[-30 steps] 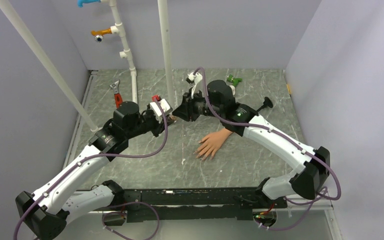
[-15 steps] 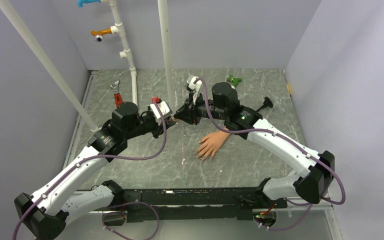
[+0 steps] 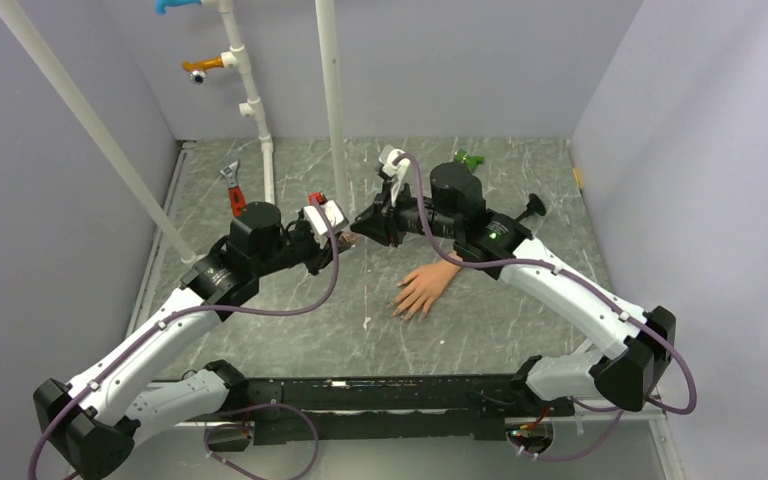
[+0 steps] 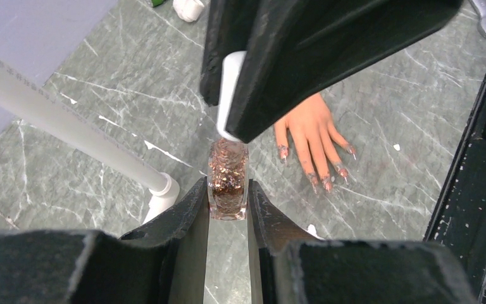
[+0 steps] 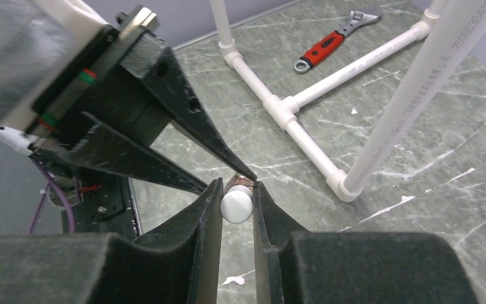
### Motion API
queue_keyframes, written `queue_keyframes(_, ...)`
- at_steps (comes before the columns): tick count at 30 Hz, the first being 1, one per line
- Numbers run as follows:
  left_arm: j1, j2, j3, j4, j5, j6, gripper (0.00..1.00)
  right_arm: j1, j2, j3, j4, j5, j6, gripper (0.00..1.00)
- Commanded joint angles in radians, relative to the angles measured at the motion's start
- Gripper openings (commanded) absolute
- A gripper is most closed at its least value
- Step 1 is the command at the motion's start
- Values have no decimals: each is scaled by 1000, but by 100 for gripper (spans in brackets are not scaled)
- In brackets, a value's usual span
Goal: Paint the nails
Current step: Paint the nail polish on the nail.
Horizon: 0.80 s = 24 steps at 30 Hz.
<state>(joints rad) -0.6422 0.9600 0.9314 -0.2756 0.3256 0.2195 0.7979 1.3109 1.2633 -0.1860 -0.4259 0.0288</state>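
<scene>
The peach mannequin hand (image 3: 425, 285) lies flat mid-table, fingers spread toward the near edge. Its nails (image 4: 326, 183) look glittery and smeared in the left wrist view. Above the table, left of the hand, my left gripper (image 4: 228, 193) is shut on a small clear bottle of copper glitter polish (image 4: 228, 180). My right gripper (image 5: 236, 189) meets it from the opposite side and is shut on the bottle's white cap (image 5: 236, 204). In the top view the two grippers (image 3: 345, 240) (image 3: 362, 228) come together tip to tip, and the bottle is barely visible.
A white PVC pipe frame (image 3: 332, 100) stands behind the grippers, its floor joints close under them (image 5: 291, 120). A red-handled wrench (image 3: 234, 190) lies at the back left. A green piece (image 3: 468, 160) and a black knob-like tool (image 3: 532, 207) lie at the back right.
The right arm's wrist and elbow have drifted slightly to the right while its fingers stay on the cap. The left arm has barely moved. Both grips are unchanged.
</scene>
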Motion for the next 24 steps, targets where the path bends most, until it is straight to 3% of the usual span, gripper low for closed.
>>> queue_keyframes(1, 3, 8, 36, 35, -38, -2, 0, 11, -64, 47, 37, -22, 28, 0)
queue_keyframes(13, 4, 20, 40, 26, -102, 3, 0, 11, -115, 103, -77, 304, 58, 0)
queue_keyframes(24, 3, 2, 35, 26, -151, 4, 0, 12, -226, -119, -58, 423, 117, 0)
